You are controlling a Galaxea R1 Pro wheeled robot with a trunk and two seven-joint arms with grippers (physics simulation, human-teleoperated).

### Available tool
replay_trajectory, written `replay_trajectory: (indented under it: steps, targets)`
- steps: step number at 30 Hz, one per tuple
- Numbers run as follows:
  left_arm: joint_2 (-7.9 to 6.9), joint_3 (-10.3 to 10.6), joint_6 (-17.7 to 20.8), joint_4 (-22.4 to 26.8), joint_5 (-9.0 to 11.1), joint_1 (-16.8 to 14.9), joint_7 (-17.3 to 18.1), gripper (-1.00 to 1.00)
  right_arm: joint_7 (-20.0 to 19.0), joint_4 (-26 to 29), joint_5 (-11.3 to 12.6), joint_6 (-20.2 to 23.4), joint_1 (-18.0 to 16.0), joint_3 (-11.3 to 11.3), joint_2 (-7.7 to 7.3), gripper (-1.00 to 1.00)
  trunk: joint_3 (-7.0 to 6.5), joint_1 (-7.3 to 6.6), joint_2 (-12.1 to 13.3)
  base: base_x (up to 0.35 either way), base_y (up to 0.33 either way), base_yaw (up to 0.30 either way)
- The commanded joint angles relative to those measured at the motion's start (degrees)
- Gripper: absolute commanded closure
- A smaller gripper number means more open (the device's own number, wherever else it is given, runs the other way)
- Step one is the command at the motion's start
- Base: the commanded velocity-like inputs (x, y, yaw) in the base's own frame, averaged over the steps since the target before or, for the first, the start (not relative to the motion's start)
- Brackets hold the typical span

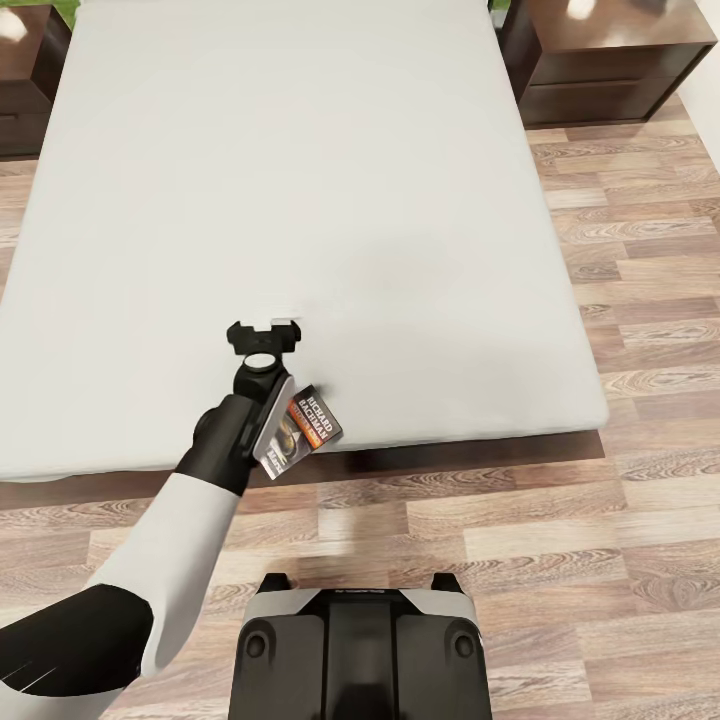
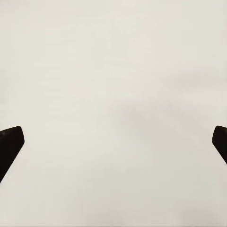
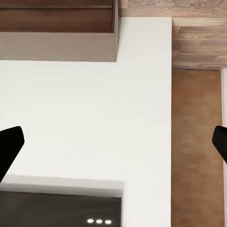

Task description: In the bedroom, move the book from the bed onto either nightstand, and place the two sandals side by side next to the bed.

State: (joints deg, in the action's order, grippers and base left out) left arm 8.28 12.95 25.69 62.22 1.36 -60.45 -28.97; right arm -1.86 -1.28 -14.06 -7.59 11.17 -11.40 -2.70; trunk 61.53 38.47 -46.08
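Head view, bed [image 1: 300, 200]: pale-grey mattress spanning most of the picture, its near edge just ahead of the robot's base [image 1: 360, 655].
Head view, nightstands: one dark-brown cabinet at the far right corner [image 1: 610, 60], another at the far left edge [image 1: 25, 75], both on the plank floor [image 1: 620, 500].
Head view, left gripper [image 1: 266, 333]: reaches over the near edge of the mattress; finger spread hard to judge here.
Head view, book [image 1: 305, 428]: lies on the near edge of the mattress, tilted, right beside the left wrist and partly under it.
Left wrist view, left gripper [image 2: 113, 142]: fingers [image 2: 10, 142] wide apart, nothing between them, only plain mattress [image 2: 113, 71].
Right wrist view, right gripper [image 3: 113, 142]: fingers [image 3: 9, 144] wide apart, empty, over a white surface with plank floor [image 3: 196, 42] beyond.
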Motion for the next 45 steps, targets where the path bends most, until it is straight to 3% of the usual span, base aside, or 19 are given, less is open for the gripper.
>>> replay_trajectory:
  steps: [1,9,15,17,18,21,22,25,27,28,30,31,33,34,37,38,40,41,45]
  targets:
    - [-0.04,0.1,1.1,0.8,-0.2,0.0,-0.7,-1.0,-0.2,-0.1,-0.4,-0.3,0.0,-0.5,-0.03,-1.0,0.03,0.02,0.0,0.0,0.0,0.0]
    - [-0.48,0.1,6.7,6.8,-1.3,-0.3,-4.4,-1.0,-0.2,0.0,-0.5,-0.4,0.0,-0.4,-0.05,-1.0,0.03,0.02,0.0,0.0,0.0,0.0]
    - [-2.72,-0.1,10.3,10.3,-1.7,-0.6,-6.5,-1.0,-0.2,0.1,-0.5,-0.4,0.0,-0.4,-0.04,-1.0,0.03,0.02,0.0,0.0,0.0,0.0]
    - [-5.0,-0.2,11.3,11.6,-2.6,-0.7,-7.5,-1.0,-0.2,0.1,-0.5,-0.4,0.0,-0.4,-0.03,-1.0,0.03,0.02,0.0,0.0,0.0,0.0]
    - [-5.0,-0.2,11.3,11.6,-2.6,-0.7,-7.5,-1.0,-0.2,0.1,-0.5,-0.4,0.0,-0.4,-0.03,-1.0,0.03,0.02,0.0,0.0,0.0,0.0]
    - [-8.78,-0.3,12.2,12.8,-4.6,-0.7,-8.6,-1.0,-0.2,0.2,-0.5,-0.5,0.0,-0.4,-0.03,-1.0,0.03,0.02,0.0,0.0,0.0,0.0]
    - [-8.78,-0.3,12.2,12.8,-4.6,-0.7,-8.6,-1.0,-0.2,0.2,-0.5,-0.5,0.0,-0.4,-0.03,-1.0,0.03,0.02,0.0,0.0,0.0,0.0]
    - [-11.17,-0.4,12.5,13.4,-5.9,-0.7,-9.0,-1.0,-0.2,0.3,-0.5,-0.5,0.0,-0.4,-0.03,-1.0,0.03,0.02,0.0,0.0,0.0,0.0]
    - [-13.8,-0.5,12.7,13.8,-6.9,-0.7,-9.2,-1.0,-0.2,0.7,-0.5,-0.5,0.0,-0.4,-0.03,-1.0,0.03,0.02,0.0,0.0,0.0,0.0]
    - [-13.8,-0.5,12.7,13.8,-6.9,-0.7,-9.2,-1.0,-0.2,0.7,-0.5,-0.5,0.0,-0.4,-0.03,-1.0,0.03,0.02,0.0,0.0,0.0,0.0]
    - [-16.96,-0.6,12.8,14.0,-7.5,-0.7,-9.4,-1.0,-0.2,1.4,-0.5,-0.5,0.0,-0.4,-0.03,-1.0,0.03,0.02,0.0,0.0,0.0,0.0]
    - [-16.96,-0.6,12.8,14.0,-7.5,-0.7,-9.4,-1.0,-0.2,1.4,-0.5,-0.5,0.0,-0.4,-0.03,-1.0,0.03,0.02,0.0,0.0,0.0,0.0]
    - [-20.33,-0.7,12.8,14.2,-7.7,-0.6,-9.4,-1.0,-0.2,2.0,-0.5,-0.5,0.0,-0.4,-0.03,-1.0,0.03,0.02,0.0,0.0,0.0,0.0]
    - [-20.33,-0.7,12.8,14.2,-7.7,-0.6,-9.4,-1.0,-0.2,2.0,-0.5,-0.5,0.0,-0.4,-0.03,-1.0,0.03,0.02,0.0,0.0,0.0,0.0]
    - [-24.84,-0.7,12.7,14.0,-7.9,-0.6,-9.2,-1.0,-0.2,2.6,-0.5,-0.5,0.0,-0.4,-0.03,-1.0,0.03,0.02,0.0,0.0,0.0,0.0]
    - [-24.84,-0.7,12.7,14.0,-7.9,-0.6,-9.2,-1.0,-0.2,2.6,-0.5,-0.5,0.0,-0.4,-0.03,-1.0,0.03,0.02,0.0,0.0,0.0,0.0]
    - [-27.36,-0.8,12.6,13.6,-8.0,-0.5,-8.3,-1.0,-0.2,2.9,-0.5,-0.5,0.0,-0.4,-0.03,-1.0,0.03,0.02,0.0,0.0,0.0,0.0]
    - [-27.36,-0.8,12.6,13.6,-8.0,-0.5,-8.3,-1.0,-0.2,2.9,-0.5,-0.5,0.0,-0.4,-0.03,-1.0,0.03,0.02,0.0,0.0,0.0,0.0]
    - [-31.66,-2.9,12.4,13.1,-8.1,-0.4,-5.4,-1.0,-0.2,3.1,-0.5,-0.5,0.0,-0.4,-0.08,-1.0,0.03,0.02,0.0,0.0,0.0,0.0]
